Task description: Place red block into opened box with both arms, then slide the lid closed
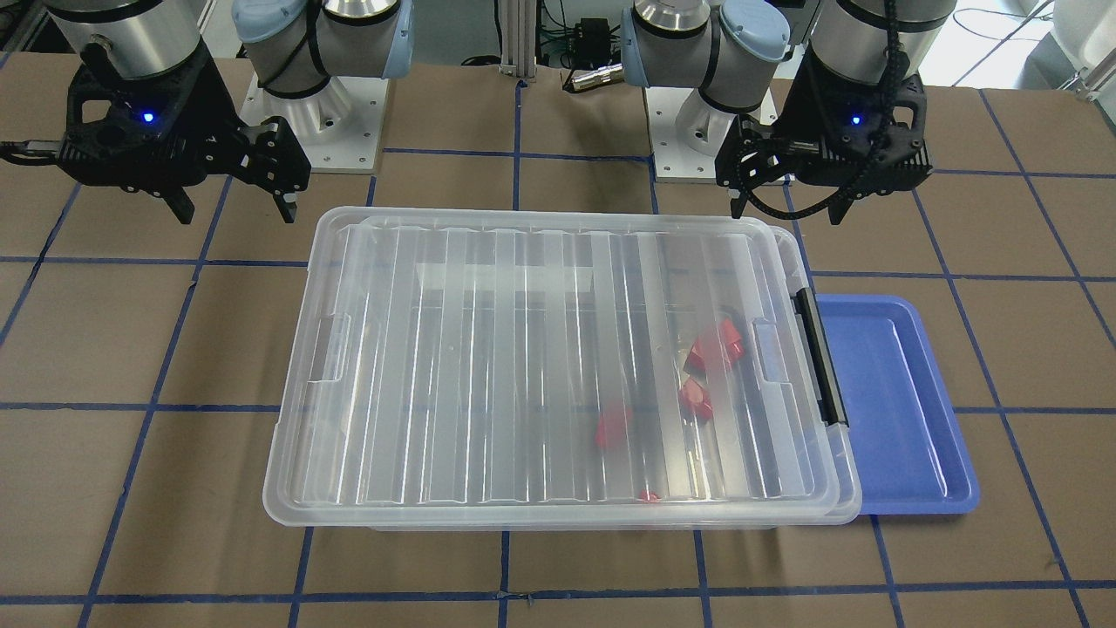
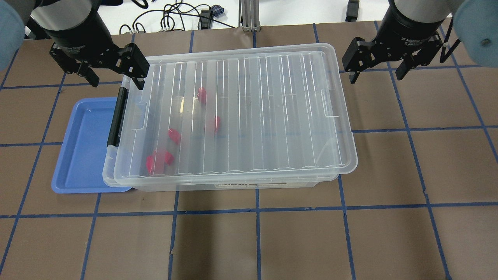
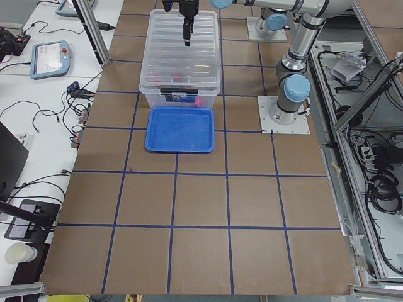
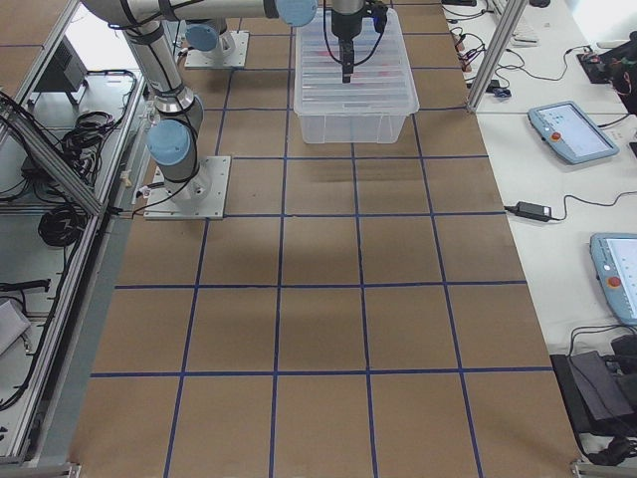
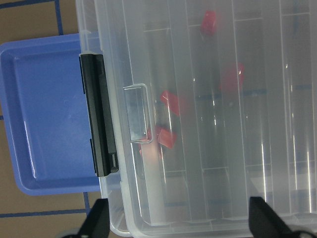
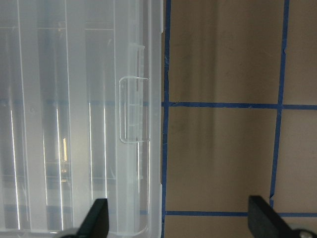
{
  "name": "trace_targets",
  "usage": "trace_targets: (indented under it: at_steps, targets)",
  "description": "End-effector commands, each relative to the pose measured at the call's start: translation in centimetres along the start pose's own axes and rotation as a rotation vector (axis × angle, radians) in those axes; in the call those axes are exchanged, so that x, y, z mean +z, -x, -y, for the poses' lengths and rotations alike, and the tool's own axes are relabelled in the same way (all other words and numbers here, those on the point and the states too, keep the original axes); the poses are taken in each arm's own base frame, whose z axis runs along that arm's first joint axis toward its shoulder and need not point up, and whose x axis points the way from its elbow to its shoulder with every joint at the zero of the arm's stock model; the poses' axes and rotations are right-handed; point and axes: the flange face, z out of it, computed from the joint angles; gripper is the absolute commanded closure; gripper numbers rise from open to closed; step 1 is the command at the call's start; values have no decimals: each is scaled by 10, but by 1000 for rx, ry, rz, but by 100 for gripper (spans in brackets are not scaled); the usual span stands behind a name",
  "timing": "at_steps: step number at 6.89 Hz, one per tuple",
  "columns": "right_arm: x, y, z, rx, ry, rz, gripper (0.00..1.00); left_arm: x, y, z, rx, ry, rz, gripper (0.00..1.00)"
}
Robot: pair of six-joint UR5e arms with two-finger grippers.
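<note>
Both pincers hang above the tabletop [image 2: 272, 241] level with the middle of the box's width, carrying nothing: the left pincer [image 2: 116, 79] has its fingers apart over the middle of the end with the black latch [image 2: 116, 116], and the right pincer [image 2: 376, 76] has its fingers apart just off the middle of the opposite end. The red blocks [image 2: 174, 135] lie inside the box, scattered toward the latch end, showing pink through the lid [image 2: 249, 116]. The lid covers nearly the whole box but sits a little toward my right, so a strip of box rim shows past it at the latch end. I judge the closing as all but done, with a last short slide toward the latch perhaps owing. Risks from here: a push from one pincer alone may skew the lid so a corner rides up on the rim and jams. Too hard a push may drag the light box along with the lid instead of seating it. The blue tray [image 2: 83, 155] lies tucked under the rim at that end (whether the box rests on it I cannot tell), and a shoved box could climb or bump it. My left fingers are close to the latch bar, so a careless descent could catch it.
</note>
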Motion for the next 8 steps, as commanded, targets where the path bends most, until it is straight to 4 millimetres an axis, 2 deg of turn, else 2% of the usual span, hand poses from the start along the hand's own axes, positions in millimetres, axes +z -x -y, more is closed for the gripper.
trace_targets:
  at_steps: [1,8]
  targets:
    - [-1,-1,0,1,-1,-3,0,1,1,1,-3,3,-9,0]
    - [-1,0,0,1,-2,8,0,1,2,-1,-10,4,-13,0]
